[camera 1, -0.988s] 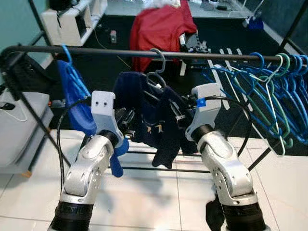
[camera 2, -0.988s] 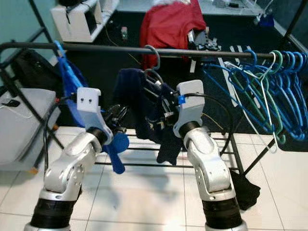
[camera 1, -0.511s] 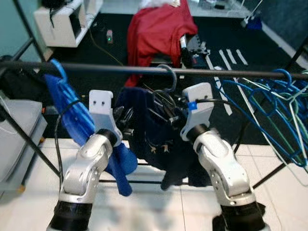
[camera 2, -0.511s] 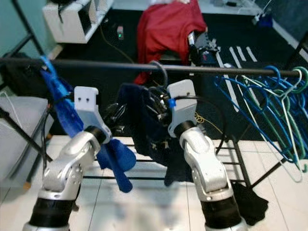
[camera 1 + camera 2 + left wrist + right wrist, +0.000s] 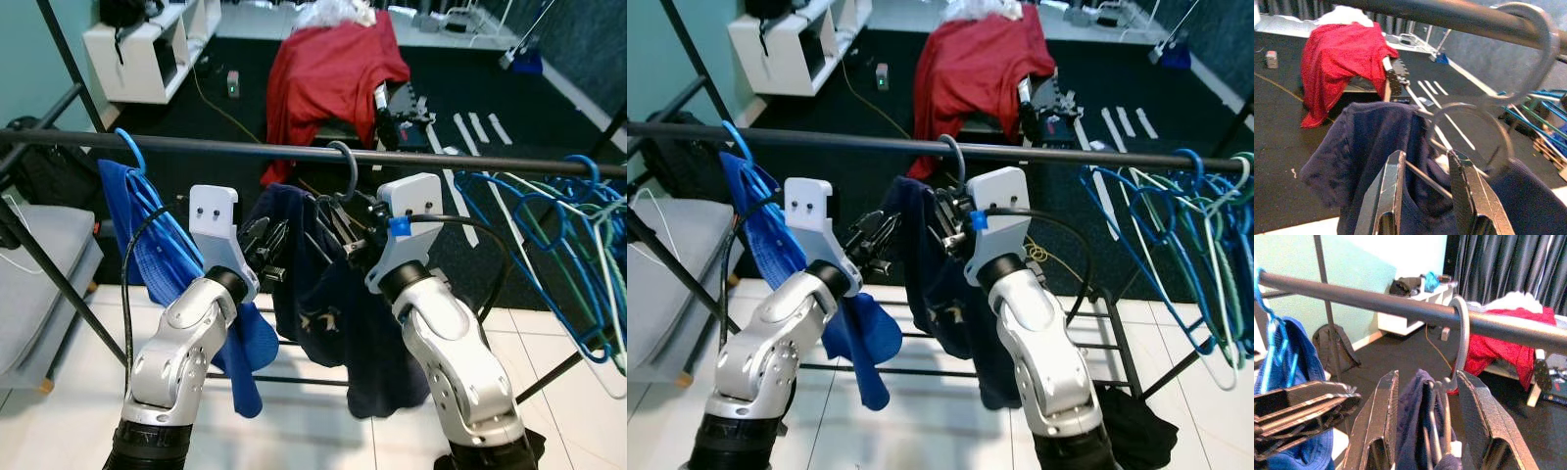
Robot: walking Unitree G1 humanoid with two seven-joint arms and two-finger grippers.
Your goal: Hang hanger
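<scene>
Right gripper (image 5: 1425, 431), fingers apart, straddles the neck of the hanger (image 5: 1463, 340) without visibly pressing it; the wire stem and the collar of the navy garment (image 5: 328, 304) lie in the gap between the two fingers. From this gripper the hanger's grey hook rises straight up and curls over the dark rail (image 5: 235, 149), resting on its top, so the hook appears seated and what remains, by judgement, is a clean release downward and back. Left gripper (image 5: 1425, 196), fingers likewise apart, sits just beside the hanger's shoulder on the other side, its fingers empty and short of the wire. The right gripper is the nearer to the hook. The hanger's long axis runs across the rail at a slant, between the two grippers. The garment droops below both wrists, bunched toward the middle and uneven. A blue garment (image 5: 157, 259) hangs on a blue hanger toward the robot's left; a cluster of empty blue and green hangers (image 5: 563, 245) occupies the rail to the right; a red cloth (image 5: 328, 73) lies beyond the rail.
</scene>
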